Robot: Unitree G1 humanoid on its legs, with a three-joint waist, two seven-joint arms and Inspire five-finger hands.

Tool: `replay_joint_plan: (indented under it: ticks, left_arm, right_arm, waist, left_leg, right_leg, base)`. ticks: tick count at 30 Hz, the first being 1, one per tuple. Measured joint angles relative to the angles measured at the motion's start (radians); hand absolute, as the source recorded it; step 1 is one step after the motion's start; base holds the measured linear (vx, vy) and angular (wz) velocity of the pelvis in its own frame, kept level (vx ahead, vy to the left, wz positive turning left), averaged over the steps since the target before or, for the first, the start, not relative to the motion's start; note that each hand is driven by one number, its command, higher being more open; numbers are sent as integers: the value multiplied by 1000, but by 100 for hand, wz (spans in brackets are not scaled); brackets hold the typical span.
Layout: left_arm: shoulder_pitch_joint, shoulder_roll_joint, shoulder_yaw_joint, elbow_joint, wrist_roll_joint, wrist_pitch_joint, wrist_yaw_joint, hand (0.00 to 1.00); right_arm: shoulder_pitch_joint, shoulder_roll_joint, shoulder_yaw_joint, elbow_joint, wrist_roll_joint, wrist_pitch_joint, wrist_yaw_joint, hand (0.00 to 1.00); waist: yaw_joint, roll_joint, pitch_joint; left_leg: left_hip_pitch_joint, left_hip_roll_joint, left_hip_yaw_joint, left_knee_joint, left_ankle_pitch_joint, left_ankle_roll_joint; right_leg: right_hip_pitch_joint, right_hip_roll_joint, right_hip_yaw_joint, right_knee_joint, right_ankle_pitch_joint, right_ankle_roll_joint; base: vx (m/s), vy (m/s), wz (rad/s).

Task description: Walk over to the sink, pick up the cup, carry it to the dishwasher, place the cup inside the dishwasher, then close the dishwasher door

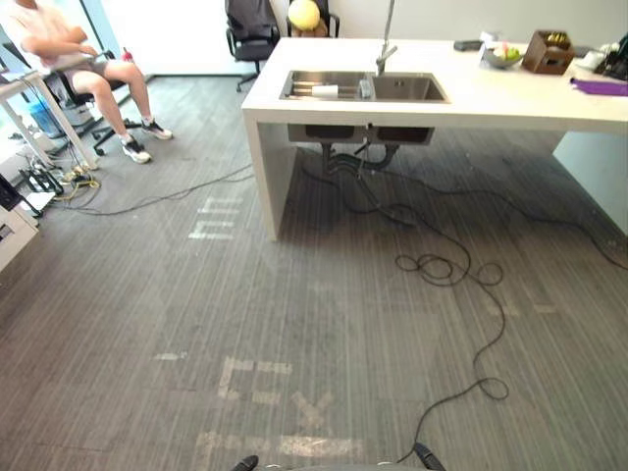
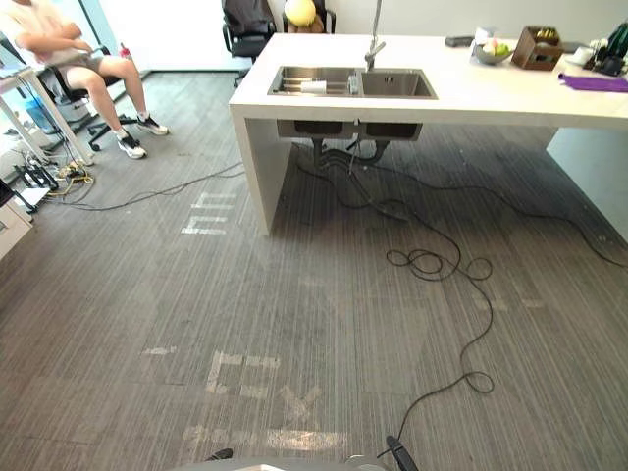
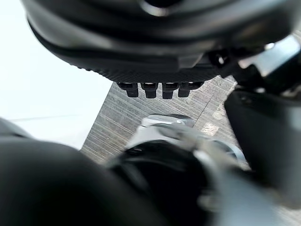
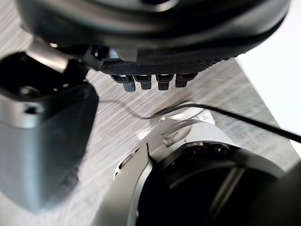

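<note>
Cup point(image 1: 325, 90) lies sideways in sink point(image 1: 410, 88), bench point(image 1: 510, 103) straight ahead, well apart. Left hand point(image 3: 150, 89) & right hand point(image 4: 146, 81) loose, empty; neither nearer.

The left hand point(image 3: 155, 52) is a big dark shape, and its fingers point(image 3: 149, 89) stick out from it in a short, loose row. Just past the fingers lies the grey floor point(image 3: 117, 122) with thin stripes. Beside that floor, to one side of the hand, is a bright white patch point(image 3: 42, 94).
</note>
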Motion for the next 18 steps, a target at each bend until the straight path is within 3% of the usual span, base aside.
replay_joint_plan:
  ticks: [4, 8, 14, 16, 18]
  left_arm:
    - [-39, -10, -41, -2, -14, -5, -23, 100]
    - [-71, -24, -78, 1, -2, -5, -25, 100]
    - [-84, -23, -91, -5, -15, -13, -19, 100]
    - [-87, -13, -115, -5, -64, -8, -16, 100]
    - [-101, 15, -151, -4, -175, 34, -6, 100]
  right_arm:
    - [-12, 14, -32, 1, -1, -63, -3, 100]
    - [-50, 21, -30, -1, -9, -96, 0, 100]
    - [-62, 20, -28, -22, -8, -105, -8, 100]
    - [-70, 21, -29, -49, 2, -106, -9, 100]
    - [-103, 35, -32, -70, 20, -119, -8, 100]
  waist:
    - [-24, 0, 6]
    - [-22, 3, 23]
    - [-23, 3, 31]
    - [-24, 3, 32]
    - [-26, 2, 34]
  left_leg:
    - [76, -11, 12, -76, 22, -14]
    - [96, -15, 9, -110, 30, -26]
    - [114, -21, -24, -132, 31, -30]
    - [114, -23, -34, -132, 31, -31]
    - [115, -26, -60, -132, 31, -31]
  right_leg:
    - [62, 8, -1, -52, 12, 10]
    - [79, 11, -16, -69, 9, 19]
    - [106, 4, -72, -65, -18, 61]
    - [109, 0, -93, -59, -24, 70]
    - [116, -6, -124, -44, -37, 91]
  base:
    - [66, -11, -7]
    - [48, -21, 6]
    - [35, -21, 19]
    - [31, -4, 29]
    - [30, -8, 38]
